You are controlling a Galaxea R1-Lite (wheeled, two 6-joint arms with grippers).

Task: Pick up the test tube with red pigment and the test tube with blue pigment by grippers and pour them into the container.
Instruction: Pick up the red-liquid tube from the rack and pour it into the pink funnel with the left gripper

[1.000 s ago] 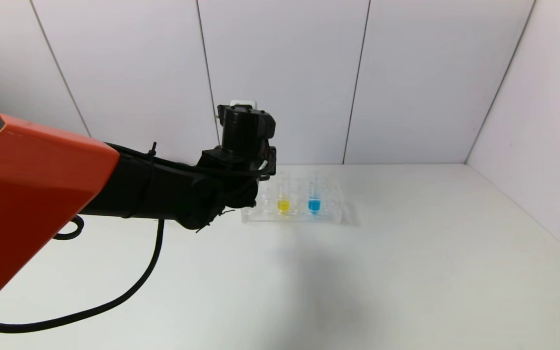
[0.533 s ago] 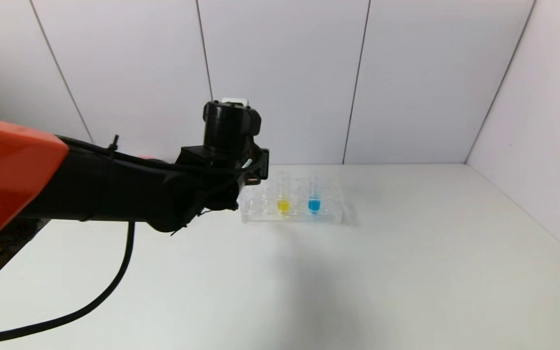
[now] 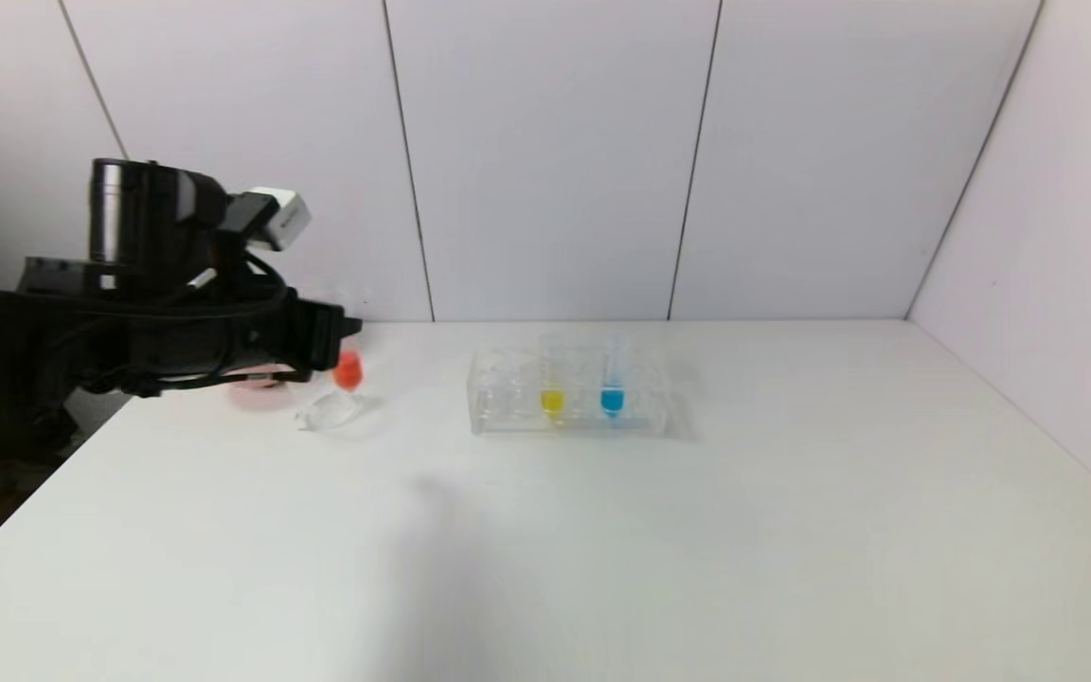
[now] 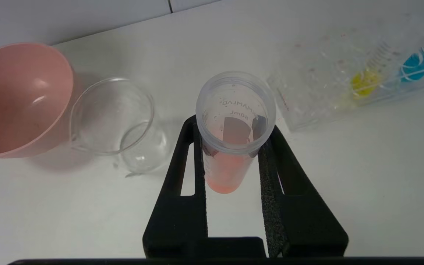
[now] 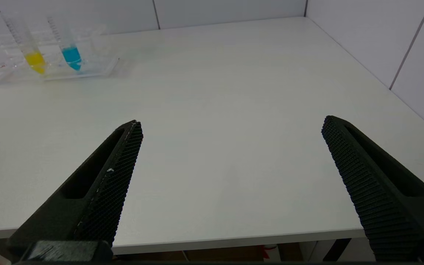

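Observation:
My left gripper (image 3: 337,343) is shut on the test tube with red pigment (image 3: 348,370) and holds it upright above the table, just right of the container (image 3: 326,411), a small clear glass beaker. In the left wrist view the tube (image 4: 226,173) sits between the two black fingers of my left gripper (image 4: 230,124), mouth open, with the beaker (image 4: 113,117) empty beside it. The test tube with blue pigment (image 3: 612,400) stands in the clear rack (image 3: 508,417). It also shows in the right wrist view (image 5: 71,55). My right gripper (image 5: 232,125) is open and empty at the table's front edge, out of the head view.
A tube with yellow liquid (image 3: 552,401) stands in the rack left of the blue one. A pink round bowl (image 4: 17,99) sits just left of the beaker, partly hidden by my left arm in the head view. Walls close the table at the back and the right.
My left arm has swung left from the rack's left end to the beaker, carrying the red tube with it. The rack, yellow tube and blue tube have not moved.

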